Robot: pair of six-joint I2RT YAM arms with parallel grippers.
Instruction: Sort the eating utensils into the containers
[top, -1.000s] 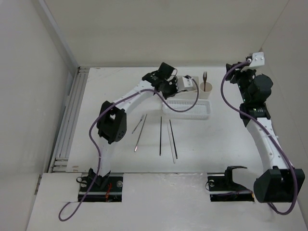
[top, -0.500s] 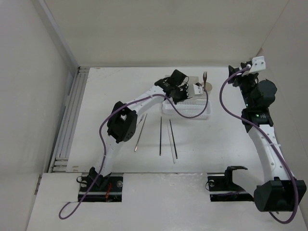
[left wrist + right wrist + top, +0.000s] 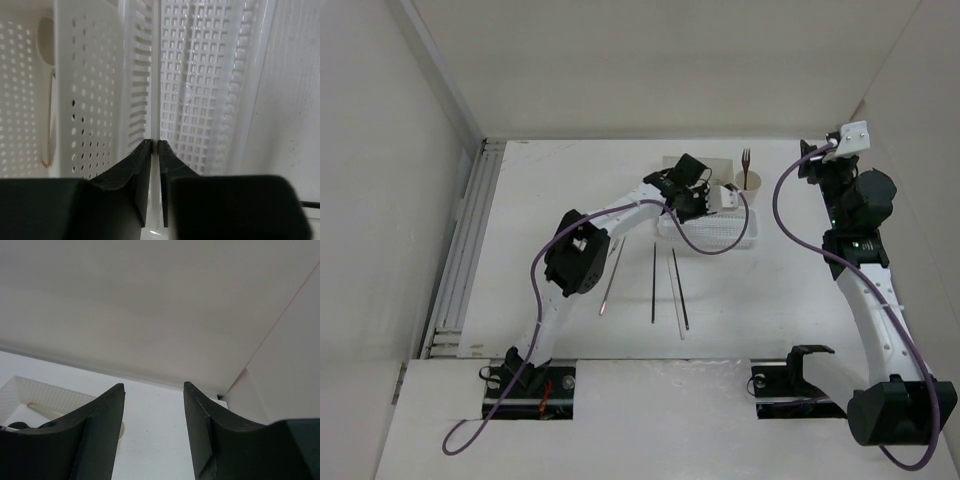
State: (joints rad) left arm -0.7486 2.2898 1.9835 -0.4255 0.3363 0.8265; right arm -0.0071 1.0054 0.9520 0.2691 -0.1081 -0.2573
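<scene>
My left gripper (image 3: pixel 708 208) (image 3: pixel 155 145) holds a thin pale chopstick over the low perforated tray (image 3: pixel 720 232) (image 3: pixel 200 90). The deep white box (image 3: pixel 670 161) (image 3: pixel 90 75) stands right beside the tray, mostly hidden under the arm in the top view; a pale spoon (image 3: pixel 46 40) lies inside it. The cream cup (image 3: pixel 748 183) holds the dark fork (image 3: pixel 746 158) upright. Several chopsticks lie on the table in front of the tray: one slanted (image 3: pixel 612 270), one dark (image 3: pixel 653 282), and a pale and dark pair (image 3: pixel 678 290). My right gripper (image 3: pixel 810 160) (image 3: pixel 154 390) is open and empty, raised to the right of the cup.
White walls close in the table at the back and on both sides. A grooved rail (image 3: pixel 465 250) runs along the left edge. The left arm's purple cable (image 3: pixel 700 243) hangs over the tray. A perforated white container corner (image 3: pixel 30 392) shows low in the right wrist view.
My left arm has swung right from over the box and come down over the tray. My right arm has drawn back slightly toward the right wall.
</scene>
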